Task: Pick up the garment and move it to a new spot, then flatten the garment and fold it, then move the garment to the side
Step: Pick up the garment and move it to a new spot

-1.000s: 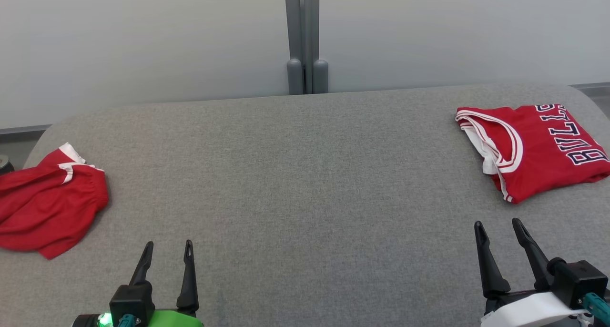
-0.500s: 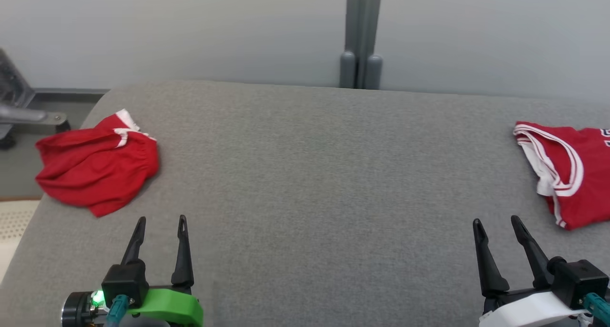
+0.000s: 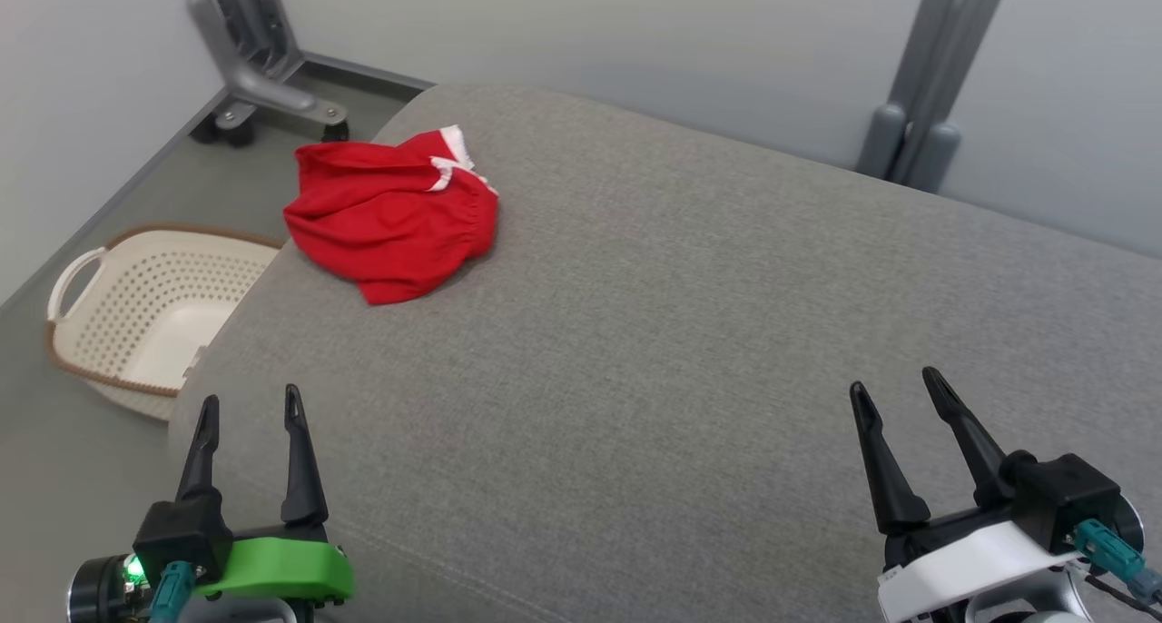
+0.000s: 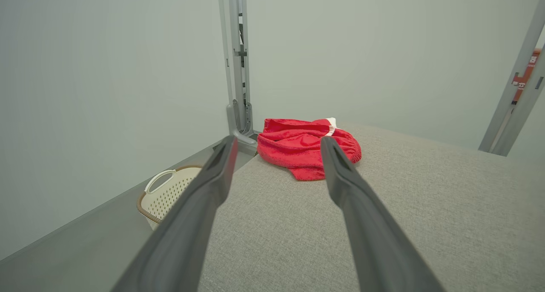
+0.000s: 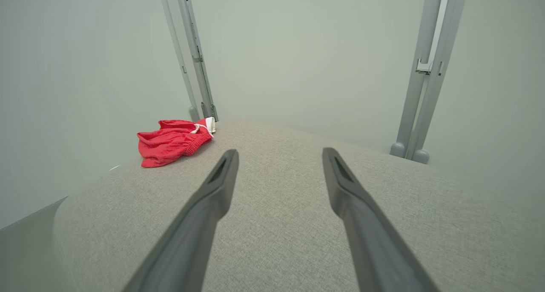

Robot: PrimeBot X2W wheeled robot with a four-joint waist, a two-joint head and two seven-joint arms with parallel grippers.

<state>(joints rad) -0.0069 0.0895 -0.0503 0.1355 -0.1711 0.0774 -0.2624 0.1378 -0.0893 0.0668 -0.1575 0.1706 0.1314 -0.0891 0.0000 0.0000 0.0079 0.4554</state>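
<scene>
The garment (image 3: 392, 212) is a crumpled red pair of shorts with white trim, lying near the far left corner of the grey padded table (image 3: 690, 332). The left wrist view has the garment (image 4: 304, 147) straight ahead beyond the fingers; the right wrist view has the garment (image 5: 172, 141) far off to the left. My left gripper (image 3: 250, 403) hovers open over the table's near left edge, well short of the shorts, with nothing between its fingers. My right gripper (image 3: 894, 389) stands open and empty at the near right.
A cream perforated laundry basket (image 3: 136, 314) with a brown rim sits on the floor left of the table, also the basket (image 4: 164, 194). A grey wheeled stand base (image 3: 263, 87) is behind it. Grey posts (image 3: 917, 105) rise behind the table against pale walls.
The head view has swung left: the shorts now sit nearer the picture's middle, the basket and floor have come in, and the folded red jersey at the right has gone out of frame. Both grippers stay open.
</scene>
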